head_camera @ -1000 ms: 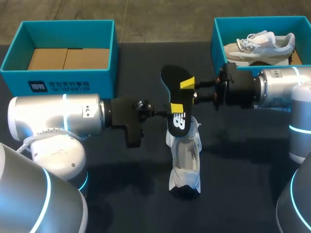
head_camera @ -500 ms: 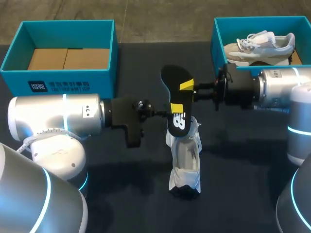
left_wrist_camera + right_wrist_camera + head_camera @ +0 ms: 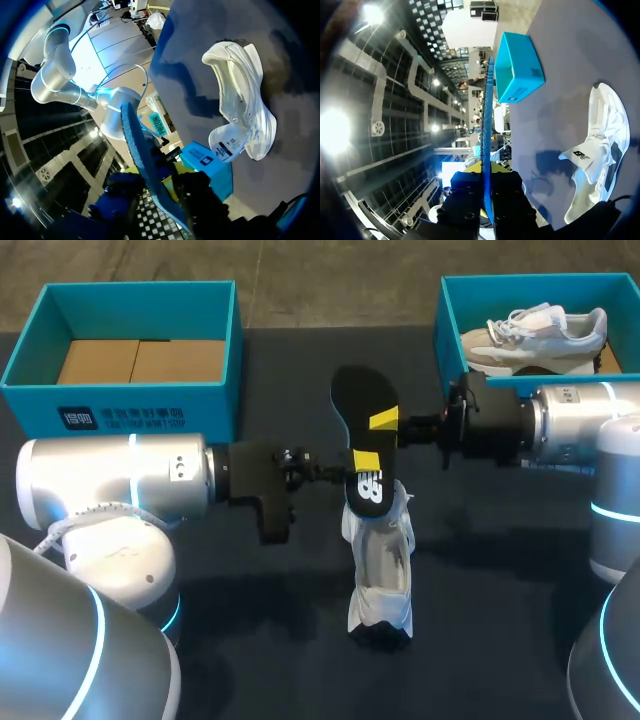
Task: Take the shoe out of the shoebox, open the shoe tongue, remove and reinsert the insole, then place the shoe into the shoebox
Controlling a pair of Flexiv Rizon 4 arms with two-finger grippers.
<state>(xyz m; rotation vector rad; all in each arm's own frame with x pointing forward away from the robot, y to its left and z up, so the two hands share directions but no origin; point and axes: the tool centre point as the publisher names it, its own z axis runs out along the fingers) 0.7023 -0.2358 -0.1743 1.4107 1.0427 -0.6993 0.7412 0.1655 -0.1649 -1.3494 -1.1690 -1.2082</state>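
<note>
Insole (image 3: 362, 425) is held just above the shoe (image 3: 380, 570), which lies on the counter (image 3: 500, 590). It could buckle or miss the shoe's opening if the two arms pull unevenly. The fingers of the left gripper (image 3: 364, 461) and right gripper (image 3: 386, 418) are nearly closed, each pair clamped on the thin insole.

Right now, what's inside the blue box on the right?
A pale sneaker lies inside the blue box. The right arm covers the box's near part, so anything there is hidden.
</note>
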